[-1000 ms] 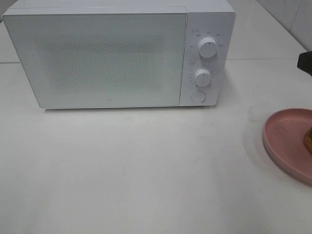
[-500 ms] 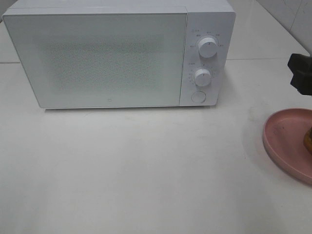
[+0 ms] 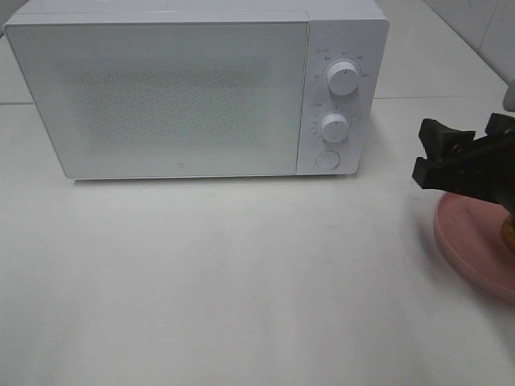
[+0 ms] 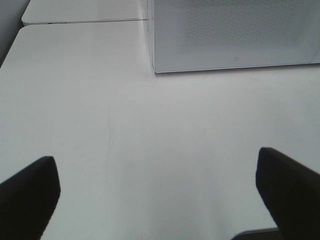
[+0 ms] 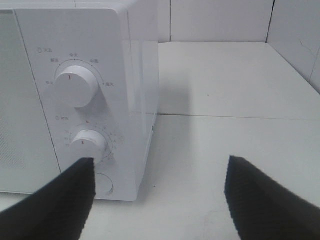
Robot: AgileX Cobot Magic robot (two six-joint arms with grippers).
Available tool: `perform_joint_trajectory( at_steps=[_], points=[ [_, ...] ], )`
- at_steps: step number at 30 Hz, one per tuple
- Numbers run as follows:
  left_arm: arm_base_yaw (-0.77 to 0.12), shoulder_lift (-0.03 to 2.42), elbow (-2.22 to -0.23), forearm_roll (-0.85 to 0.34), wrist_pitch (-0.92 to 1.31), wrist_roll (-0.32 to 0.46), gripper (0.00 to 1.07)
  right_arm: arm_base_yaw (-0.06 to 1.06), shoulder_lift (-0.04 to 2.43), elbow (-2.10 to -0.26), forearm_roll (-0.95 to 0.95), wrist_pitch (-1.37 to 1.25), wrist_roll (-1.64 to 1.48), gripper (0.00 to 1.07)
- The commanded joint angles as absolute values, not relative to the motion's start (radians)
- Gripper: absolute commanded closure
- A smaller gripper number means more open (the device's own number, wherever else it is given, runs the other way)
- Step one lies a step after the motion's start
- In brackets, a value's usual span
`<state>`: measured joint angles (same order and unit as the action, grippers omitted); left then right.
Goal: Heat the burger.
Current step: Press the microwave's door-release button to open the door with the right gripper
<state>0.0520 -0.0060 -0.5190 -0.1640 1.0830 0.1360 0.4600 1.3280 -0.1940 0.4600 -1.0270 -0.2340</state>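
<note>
Hovering with right tool (image 5: 159,162) spread wide and empty over the pink plate (image 3: 463,237), burger (image 3: 509,231) a mere sliver on it at the view's edge, could clip the rim or shove the burger onto the desk (image 3: 241,281) if lowered off-centre.

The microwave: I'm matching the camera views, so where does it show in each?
Exterior high: microwave, upper left to centre, whole front.
Left wrist: part of its door, far ahead.
Right wrist: its knob panel, close ahead.
Shared landmark: the tabletop seam beside it.
</note>
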Motion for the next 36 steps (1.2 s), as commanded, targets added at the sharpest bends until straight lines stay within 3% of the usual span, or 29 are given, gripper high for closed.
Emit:
perform_joint_trajectory(
  at_steps=[1,14,31,36],
  points=[
    [0.054,-0.029,-0.516,-0.170,1.072,0.130,0.07,0.577,1.389,-0.193,0.592,-1.162,-0.285,0.37],
    [0.054,-0.029,-0.516,-0.170,1.072,0.130,0.07,0.815,1.580,-0.244,0.778,-1.322,-0.284,0.37],
    [0.054,-0.029,-0.516,-0.170,1.072,0.130,0.07,0.833,1.646,-0.301,0.810,-1.345,-0.284,0.37],
    [0.054,-0.029,-0.516,-0.170,1.072,0.130,0.07,0.833,1.646,-0.301,0.810,-1.347,-0.108,0.37]
  ],
)
